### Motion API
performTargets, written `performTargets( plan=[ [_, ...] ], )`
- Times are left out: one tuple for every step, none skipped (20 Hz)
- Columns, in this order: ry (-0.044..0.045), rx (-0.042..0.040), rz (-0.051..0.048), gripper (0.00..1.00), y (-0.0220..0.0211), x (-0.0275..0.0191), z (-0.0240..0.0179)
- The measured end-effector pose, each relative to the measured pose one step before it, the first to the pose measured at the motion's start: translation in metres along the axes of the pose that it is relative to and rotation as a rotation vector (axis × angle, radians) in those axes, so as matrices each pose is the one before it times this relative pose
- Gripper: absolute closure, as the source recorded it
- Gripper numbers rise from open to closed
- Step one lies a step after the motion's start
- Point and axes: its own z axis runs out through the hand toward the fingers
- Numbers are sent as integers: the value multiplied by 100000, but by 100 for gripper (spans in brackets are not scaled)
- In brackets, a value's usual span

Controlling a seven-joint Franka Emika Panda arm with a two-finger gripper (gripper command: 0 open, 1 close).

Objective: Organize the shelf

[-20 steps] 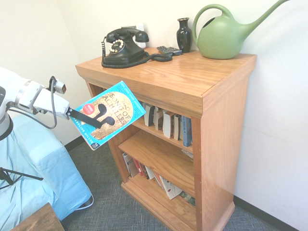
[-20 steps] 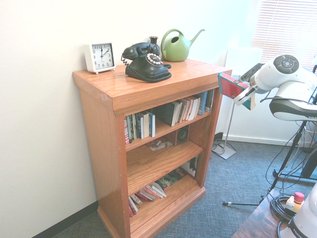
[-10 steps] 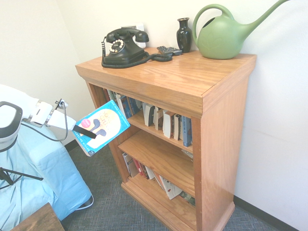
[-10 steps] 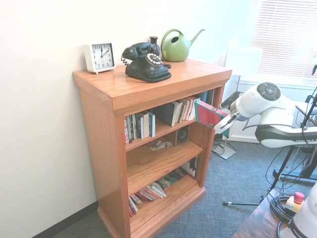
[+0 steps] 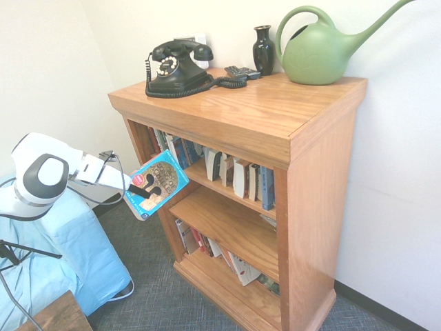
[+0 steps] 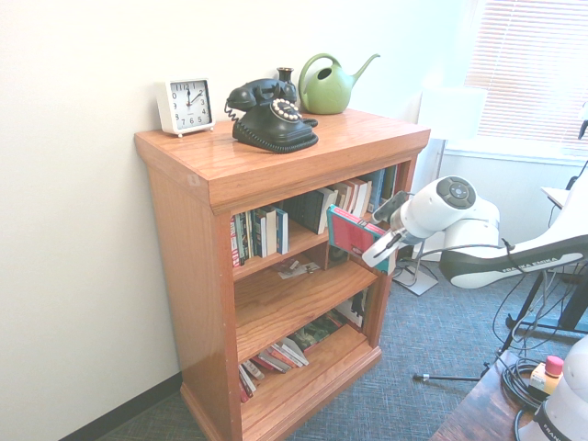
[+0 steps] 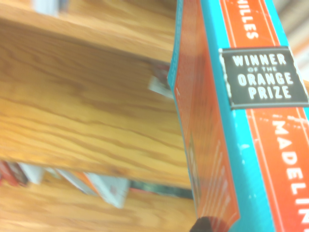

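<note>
Stood the shelf (image 5: 320,186) upright near the wall, its open front towards the arm. Had the gripper (image 5: 146,187) closed on a blue-edged book (image 5: 166,174), holding it tilted before that open front. Could not tell from these views whether book and shelf touched. Showed an orange spine in the wrist view, with a dark prize label (image 7: 268,77) (rather scuffed at the edges). Kept books in the top tier (image 5: 241,178), mostly upright with some leaning, and more leaning books in the bottom tier (image 5: 241,269). Bore a white clock (image 6: 189,107), a black telephone (image 5: 178,74), a remote (image 5: 242,72), a dark vase (image 5: 263,54) and a green watering can (image 5: 317,56) on top. Set the vase between telephone and can, with the remote beside it.
</note>
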Motion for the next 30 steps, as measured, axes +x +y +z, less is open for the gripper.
performTargets(
  plan=[
    [-458,944,404,100,-490,83,457],
    [-174,1052,398,100,-502,169,447],
    [146,559,477,100,-473,312,437],
    [245,370,361,100,-481,310,397],
    [262,376,221,100,-462,269,451],
    [63,6,5,100,-358,111,498],
    [25,35,-18,100,-328,50,472],
    [31,131,-160,100,-291,30,443],
    [130,44,-184,100,-253,31,450],
    [173,106,-151,100,-195,114,390],
    [32,57,4,100,-152,81,404],
    [80,138,-115,100,-161,152,360],
    [41,127,-70,100,-115,160,294],
    [21,231,-264,100,-154,162,273],
    [228,460,-237,100,-253,222,194],
    [105,483,-184,100,-270,187,159],
    [133,593,-222,100,-349,233,147],
    [319,514,-369,100,-372,213,135],
    [454,335,-494,100,-355,114,203],
    [572,239,-528,100,-451,42,248],
    [672,336,-497,100,-433,-50,247],
    [670,341,-668,100,-452,-136,276],
    [595,349,-712,100,-450,-157,309],
    [386,107,-596,100,-418,-247,392],
    [299,-96,-474,100,-412,-236,386],
    [393,22,-495,100,-434,-216,381],
    [458,257,-380,100,-445,-213,345],
    [720,197,-147,100,-405,21,249],
    [630,-6,-144,100,-368,110,233],
    [345,21,-111,100,-285,108,234]
  ],
)
